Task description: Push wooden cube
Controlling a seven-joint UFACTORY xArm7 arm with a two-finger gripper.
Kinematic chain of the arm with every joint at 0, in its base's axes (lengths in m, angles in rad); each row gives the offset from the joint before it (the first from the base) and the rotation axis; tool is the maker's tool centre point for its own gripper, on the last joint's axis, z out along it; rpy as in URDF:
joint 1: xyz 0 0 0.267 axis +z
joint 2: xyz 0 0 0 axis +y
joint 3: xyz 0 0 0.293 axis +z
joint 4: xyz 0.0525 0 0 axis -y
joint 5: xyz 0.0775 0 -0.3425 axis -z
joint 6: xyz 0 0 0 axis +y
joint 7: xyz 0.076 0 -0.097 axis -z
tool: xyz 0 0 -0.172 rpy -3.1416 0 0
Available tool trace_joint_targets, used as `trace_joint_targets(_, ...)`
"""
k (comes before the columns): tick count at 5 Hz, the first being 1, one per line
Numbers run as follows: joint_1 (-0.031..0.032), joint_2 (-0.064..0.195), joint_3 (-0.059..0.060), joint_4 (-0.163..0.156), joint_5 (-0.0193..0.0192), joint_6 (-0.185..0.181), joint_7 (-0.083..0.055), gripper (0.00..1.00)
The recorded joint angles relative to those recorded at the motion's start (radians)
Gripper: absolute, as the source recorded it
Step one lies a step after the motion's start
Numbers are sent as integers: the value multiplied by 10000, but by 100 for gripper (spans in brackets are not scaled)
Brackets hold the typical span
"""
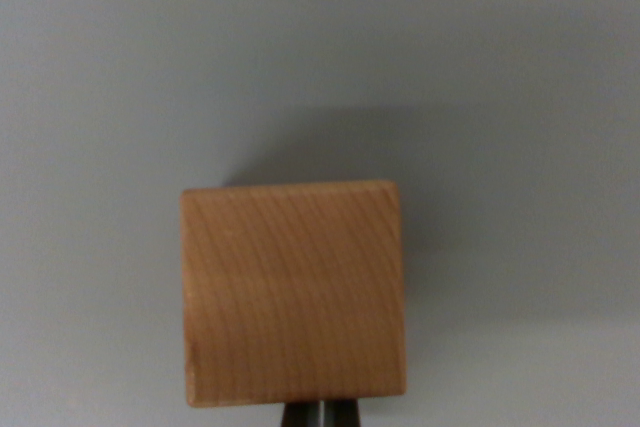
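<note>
Wood: one wooden cube [294, 293], low centre on the grey worktop [110, 77].
End effector [320, 415]: dark tip at the cube's near edge; fingers apparently together, grasping nothing.

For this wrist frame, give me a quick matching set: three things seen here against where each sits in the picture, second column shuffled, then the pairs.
Things:
1. wooden cube
2. hand
3. cube's shadow

Places:
A. dark sliver at the bottom edge, just below the cube
B. on the grey surface above the cube
C. lower centre of the picture

Pairs: 1-C, 2-A, 3-B
</note>
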Motion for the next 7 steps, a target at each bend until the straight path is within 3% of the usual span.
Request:
trace_joint_targets(1,3,280,29,450,21,171,32,100)
trace_joint_targets(2,3,280,29,450,21,171,32,100)
trace_joint_targets(3,6,576,60,924,44,352,66,100)
trace_joint_targets(4,6,576,60,924,44,352,66,100)
trace_joint_targets(5,9,865,90,1389,66,529,99,100)
trace_joint_targets(6,9,865,90,1389,66,529,99,100)
trace_joint_targets(7,12,1143,119,1835,87,698,131,100)
